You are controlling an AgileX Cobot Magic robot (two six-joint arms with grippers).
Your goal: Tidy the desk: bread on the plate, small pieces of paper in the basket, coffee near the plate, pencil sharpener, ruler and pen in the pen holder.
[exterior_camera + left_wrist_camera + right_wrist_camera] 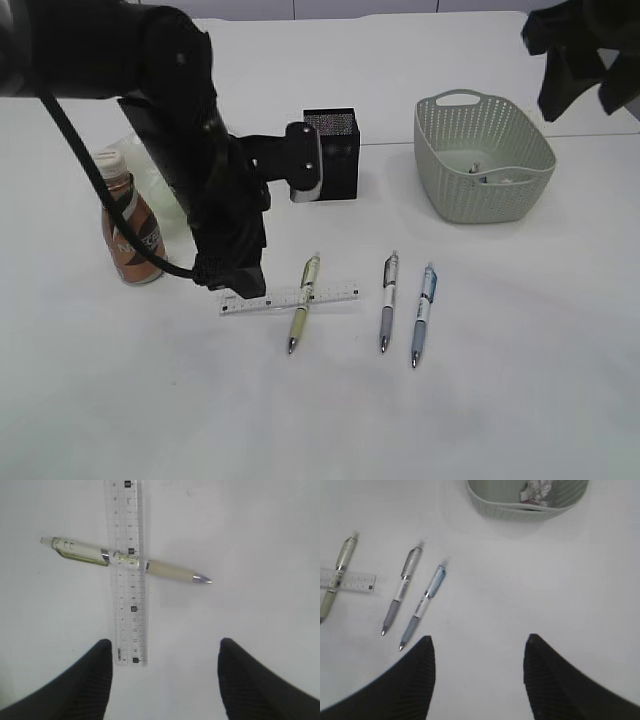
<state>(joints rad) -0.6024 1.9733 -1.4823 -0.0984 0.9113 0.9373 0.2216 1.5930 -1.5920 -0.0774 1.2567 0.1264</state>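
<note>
Ruler: clear plastic, flat on the white counter, with the green pen lying across it near its middle.
Left tool: spread wide, holding nothing, low over the ruler's near end; one fingertip is just beside that end.
Right tool: wide apart and empty, raised over bare counter at the far right.
Other pens: grey pen and blue pen lie side by side, right of the ruler, apart from it.
Pen holder: black, upright, behind the left arm's wrist.
Basket: pale green, right of the pen holder, with paper scraps inside.
Coffee bottle: upright at the left edge.
</note>
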